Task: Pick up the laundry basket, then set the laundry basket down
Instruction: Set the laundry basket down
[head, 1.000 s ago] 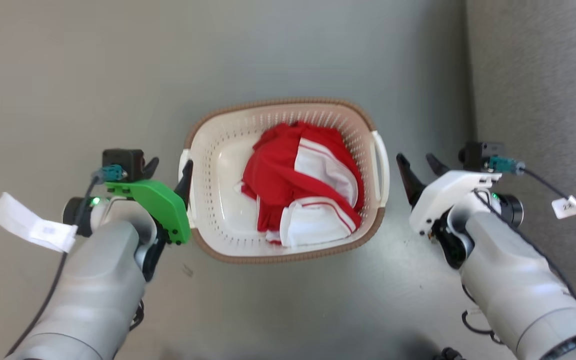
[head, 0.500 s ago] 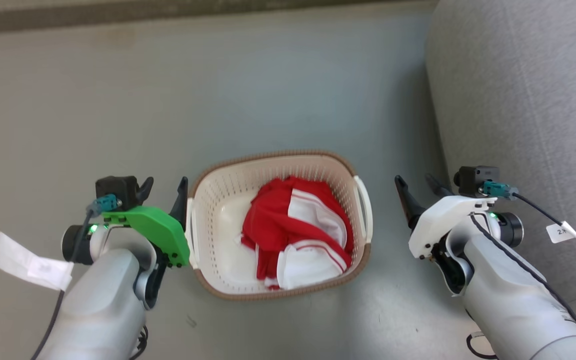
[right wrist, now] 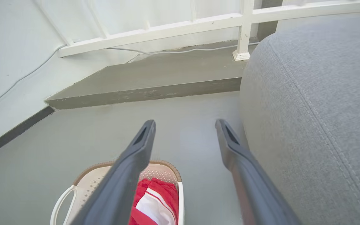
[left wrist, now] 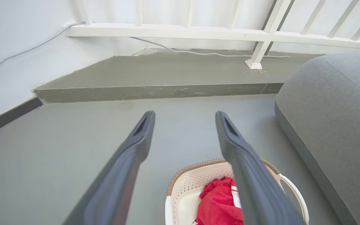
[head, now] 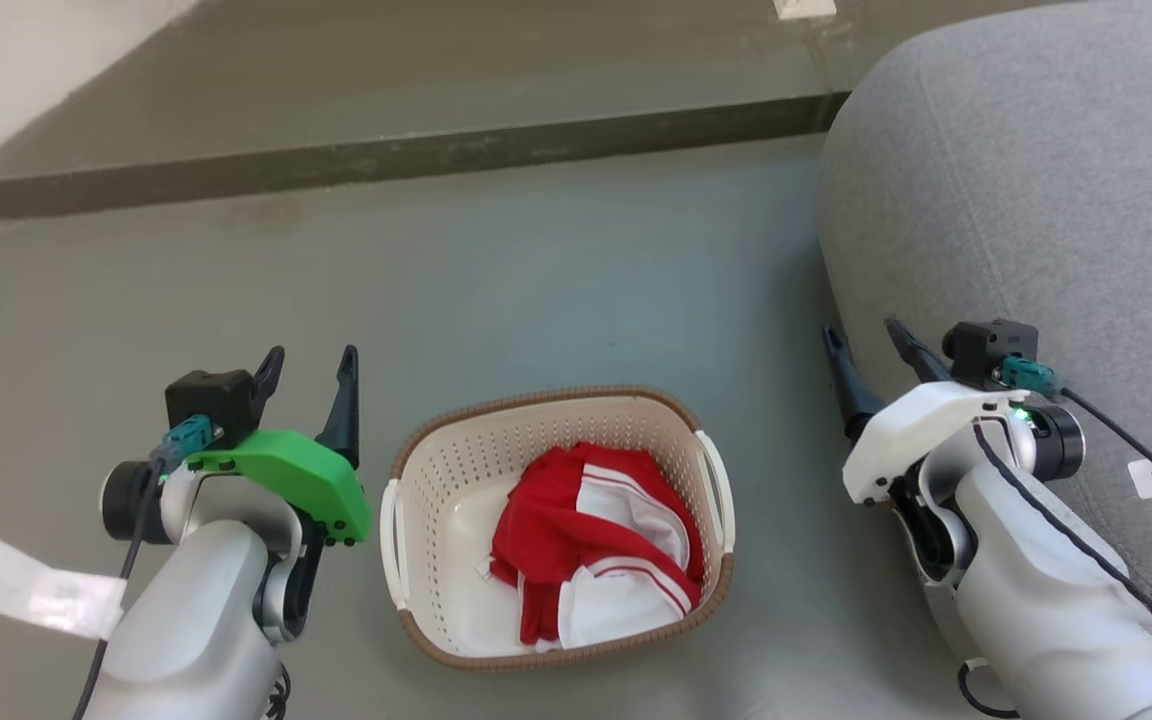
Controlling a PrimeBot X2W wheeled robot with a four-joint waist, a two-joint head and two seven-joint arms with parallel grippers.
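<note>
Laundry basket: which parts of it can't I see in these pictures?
Head view: the laundry basket floor is partly hidden under the red-and-white garment.
Left wrist view: its near end is cut off by the bottom edge; the left gripper covers part.
Right wrist view: likewise, behind the right gripper.

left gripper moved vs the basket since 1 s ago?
Yes. Judged against the laundry basket, the left gripper has pulled away from its side handle, up the head view; its open fingertips now lie past the far rim, clear of it.
</note>
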